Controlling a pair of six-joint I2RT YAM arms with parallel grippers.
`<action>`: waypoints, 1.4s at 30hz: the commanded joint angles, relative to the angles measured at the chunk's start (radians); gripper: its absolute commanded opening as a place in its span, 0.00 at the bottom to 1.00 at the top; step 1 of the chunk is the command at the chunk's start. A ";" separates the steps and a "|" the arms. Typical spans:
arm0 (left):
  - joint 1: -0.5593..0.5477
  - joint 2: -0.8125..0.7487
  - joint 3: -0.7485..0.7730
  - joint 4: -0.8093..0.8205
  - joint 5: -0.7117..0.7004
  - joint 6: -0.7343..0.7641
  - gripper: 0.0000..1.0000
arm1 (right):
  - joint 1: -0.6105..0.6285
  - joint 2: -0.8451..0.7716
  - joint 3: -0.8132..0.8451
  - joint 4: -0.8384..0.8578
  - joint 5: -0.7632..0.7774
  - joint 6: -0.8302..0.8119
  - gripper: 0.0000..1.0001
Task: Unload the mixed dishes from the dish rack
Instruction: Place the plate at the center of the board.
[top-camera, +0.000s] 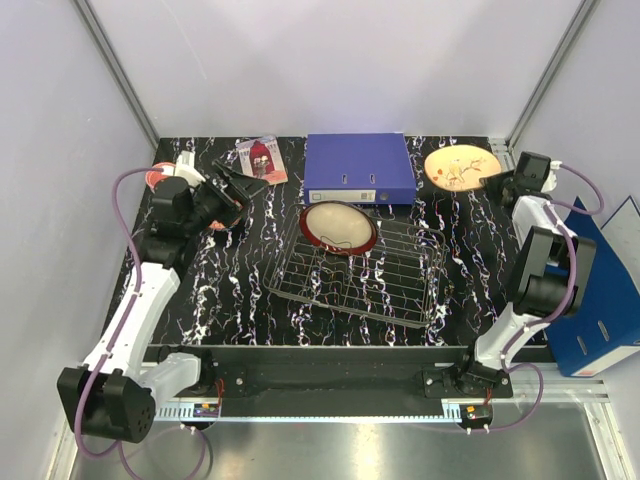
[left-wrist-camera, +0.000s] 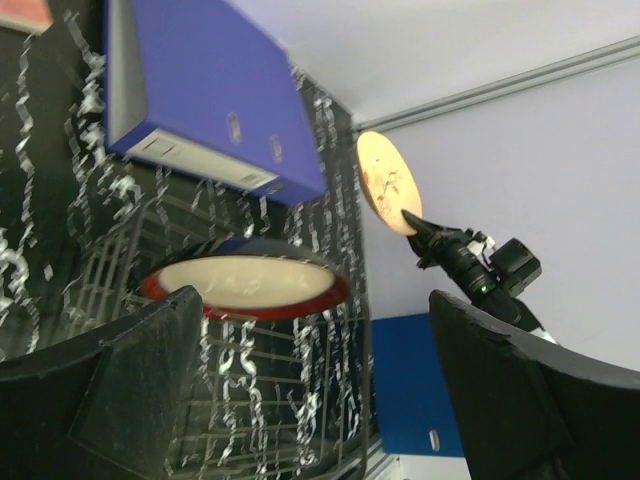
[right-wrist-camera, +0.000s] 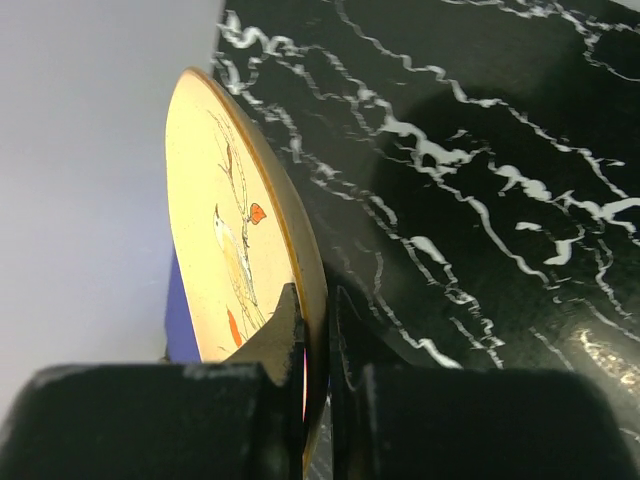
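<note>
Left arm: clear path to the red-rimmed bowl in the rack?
Likely yes: left fingers are open and empty, the red-rimmed bowl sits at the dish rack's far-left corner, nothing between them.

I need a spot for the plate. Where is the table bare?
Widest bare patch: table between the left arm and the rack. A narrower strip runs between the rack and the right arm. The back edge is crowded: card, binder, and the plate in the right gripper. The rack holds a bowl.
</note>
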 joint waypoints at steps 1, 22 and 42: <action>-0.001 -0.030 -0.048 -0.010 -0.004 0.029 0.99 | -0.004 0.028 0.017 0.227 -0.025 0.053 0.00; -0.001 0.003 -0.125 -0.041 0.050 0.049 0.99 | -0.004 0.312 0.178 0.078 -0.074 -0.004 0.00; -0.001 0.020 -0.140 -0.058 0.072 0.054 0.99 | -0.004 0.329 0.243 0.029 -0.128 -0.026 0.60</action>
